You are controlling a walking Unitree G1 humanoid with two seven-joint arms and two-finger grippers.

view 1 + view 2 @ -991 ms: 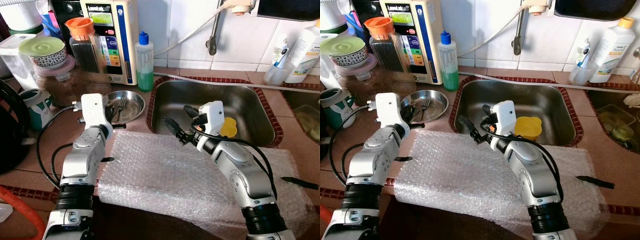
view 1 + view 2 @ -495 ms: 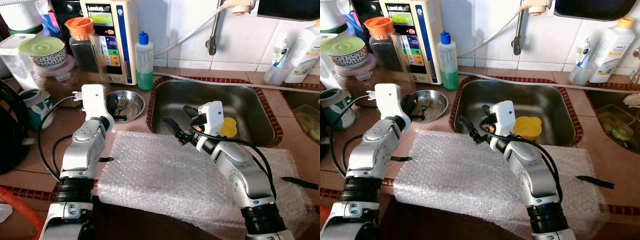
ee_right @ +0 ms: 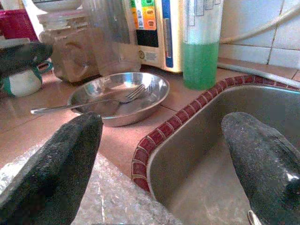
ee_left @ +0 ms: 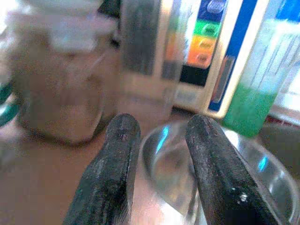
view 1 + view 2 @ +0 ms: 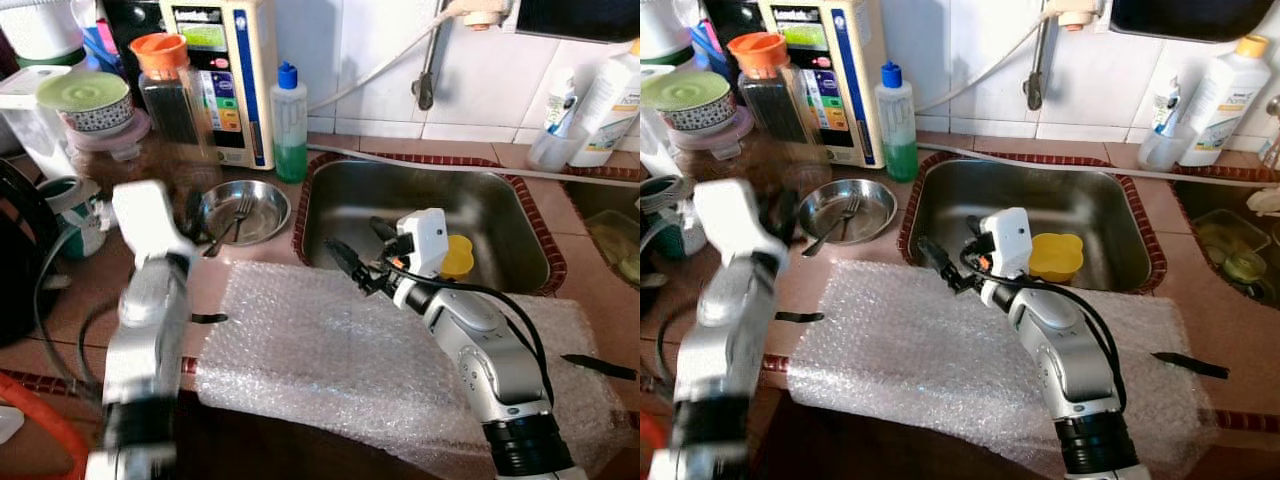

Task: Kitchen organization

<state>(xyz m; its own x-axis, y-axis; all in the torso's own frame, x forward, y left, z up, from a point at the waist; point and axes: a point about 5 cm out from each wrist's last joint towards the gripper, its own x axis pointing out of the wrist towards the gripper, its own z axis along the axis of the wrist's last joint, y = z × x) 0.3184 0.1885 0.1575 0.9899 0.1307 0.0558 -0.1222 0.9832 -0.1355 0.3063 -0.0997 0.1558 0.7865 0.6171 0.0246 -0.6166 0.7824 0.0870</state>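
Left gripper [image 4: 159, 154] parted and empty, poised near the steel dish [image 5: 262, 205] holding a fork [image 5: 233, 218], likely lined up for a pickup. Right gripper [image 5: 360, 255] spread wide, empty, over the sink [image 5: 520, 215] edge beside bubble wrap [image 5: 330, 350] on the tabletop [image 5: 90, 290], apparently waiting.

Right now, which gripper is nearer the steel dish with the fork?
Left. The left gripper hovers at the steel dish's rim, open. The right gripper is open over the sink's near-left corner, farther off.
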